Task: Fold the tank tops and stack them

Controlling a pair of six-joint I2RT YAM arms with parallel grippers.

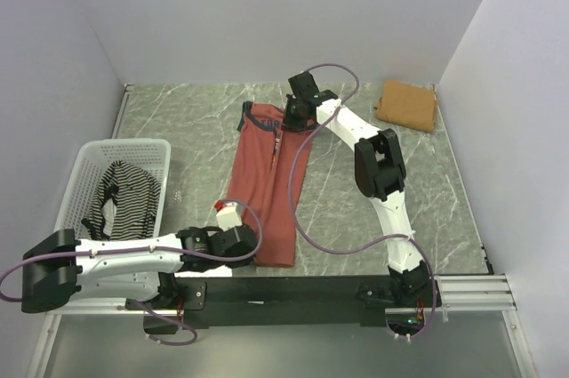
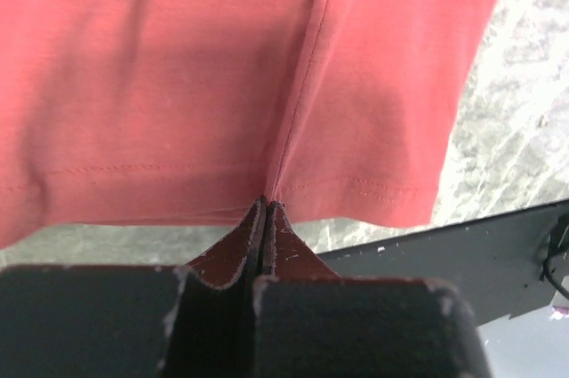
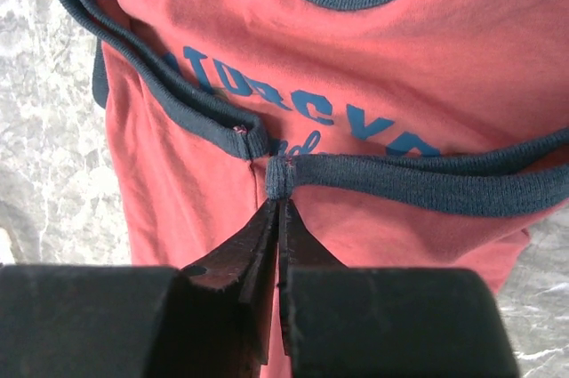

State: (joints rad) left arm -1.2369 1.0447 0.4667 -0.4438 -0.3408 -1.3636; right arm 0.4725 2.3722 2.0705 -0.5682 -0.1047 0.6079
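The left end effector (image 2: 265, 206) is pinching the hem of the rust-red tank top (image 1: 267, 173), and the right end effector (image 3: 279, 205) is pinching its dark strap, jaws together. The top is lying lengthwise on the table (image 1: 356, 129).

The basket (image 1: 124, 145) stands at the left of the table (image 1: 356, 102), toward the near edge, with one top (image 1: 124, 191) inside it. The middle top (image 1: 262, 182) lies on the table's centre, lengthwise from near to far, right of the basket and apart from it. The corner top (image 1: 407, 104) lies in the far right corner, well apart from both. The left claw (image 2: 267, 205) meets the middle top's near hem; the right claw (image 3: 277, 205) meets its far end, at an armhole edge.
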